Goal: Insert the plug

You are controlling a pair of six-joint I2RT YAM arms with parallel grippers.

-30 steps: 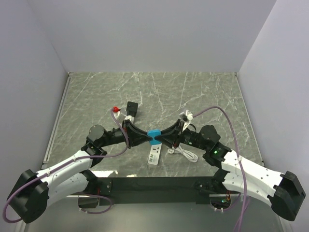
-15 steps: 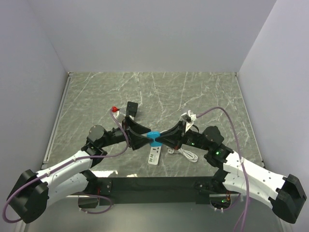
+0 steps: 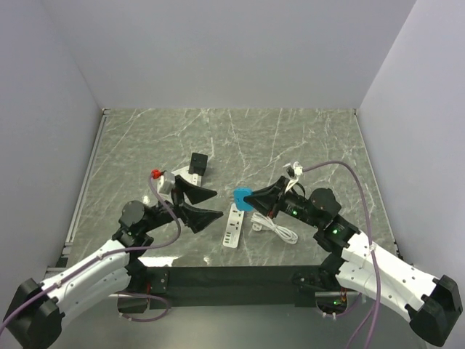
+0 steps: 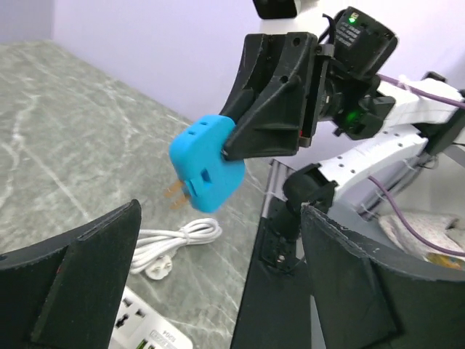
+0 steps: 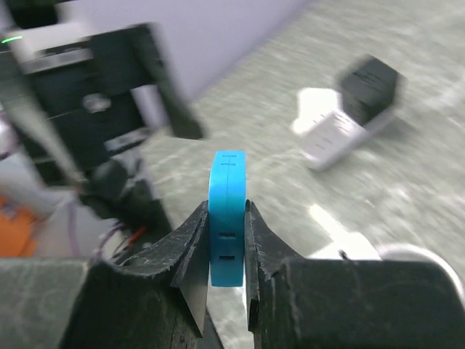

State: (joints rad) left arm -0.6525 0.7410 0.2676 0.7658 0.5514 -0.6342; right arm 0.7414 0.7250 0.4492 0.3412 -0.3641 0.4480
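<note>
The blue plug (image 3: 243, 198) hangs above the table, and my right gripper (image 3: 252, 201) is shut on its flat sides. The right wrist view has the plug (image 5: 227, 218) edge-on, squeezed between both black fingers. Seen from the left wrist, the plug (image 4: 207, 163) points its two metal prongs down-left, toward the tabletop. My left gripper (image 3: 211, 204) stands open, left of the plug and apart from it, with nothing between its fingers (image 4: 80, 273). The white power strip (image 3: 232, 225) lies flat just below the plug, and its sockets (image 4: 138, 327) face up.
A coiled white cable (image 3: 276, 229) lies right of the strip. A white adapter with a black block (image 3: 195, 166) sits behind the left gripper. The black base rail (image 3: 232, 278) runs along the near edge. Grey walls close in the marble table (image 3: 240, 138).
My left gripper let go of the blue plug, opened wide and drew back to the left. The right gripper stayed shut on the plug and shifted it slightly right.
</note>
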